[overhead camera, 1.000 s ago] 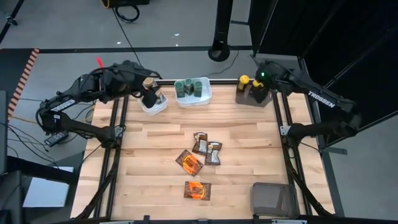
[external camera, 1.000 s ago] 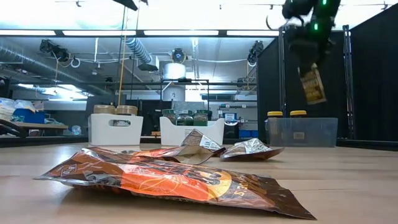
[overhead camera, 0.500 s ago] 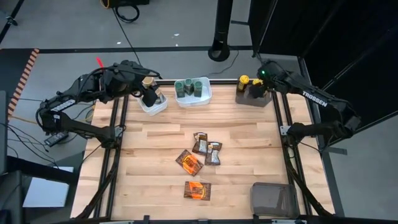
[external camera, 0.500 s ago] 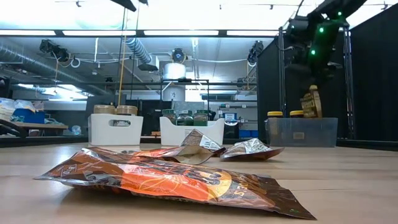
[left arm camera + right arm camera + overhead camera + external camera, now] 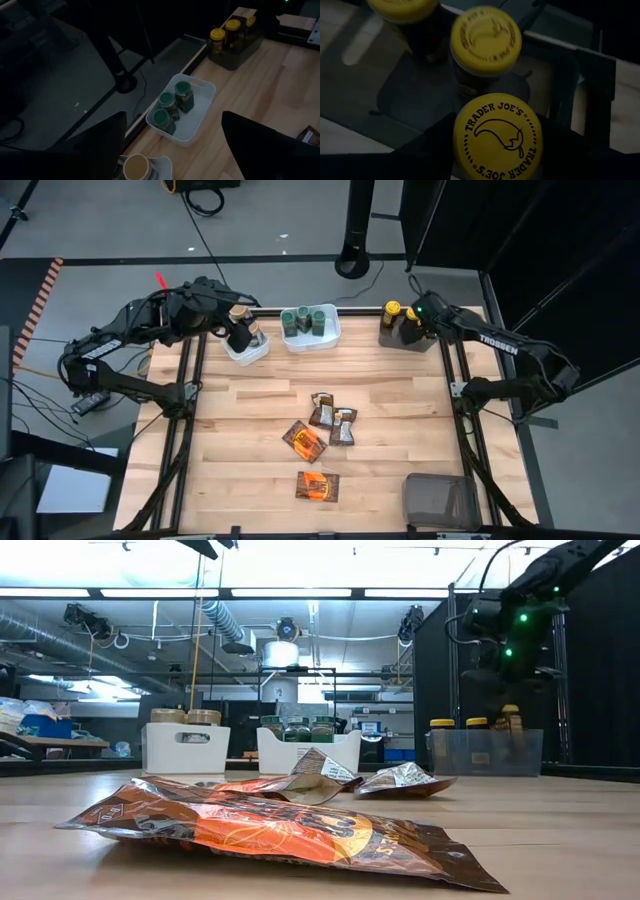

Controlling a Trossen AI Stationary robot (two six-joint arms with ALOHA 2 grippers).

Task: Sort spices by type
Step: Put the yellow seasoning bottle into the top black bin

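Grey floor [image 5: 120, 220] around the wooden table [image 5: 250, 480]; ceiling strip lights [image 5: 300, 592], ducting [image 5: 222, 622] and black curtain [image 5: 600, 660] behind.

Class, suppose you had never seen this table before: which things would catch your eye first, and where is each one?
Probably the orange-and-brown foil packets loose mid-table; one fills the front of the low view. Next, the right gripper at the far right corner, lowering a yellow-lidded jar into the grey bin beside two more. Then the white tub of green-lidded jars at the far edge.

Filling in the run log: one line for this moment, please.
right tool: lowering yellow-lid jar into grey bin | left tool: over white tub | packets: unsorted
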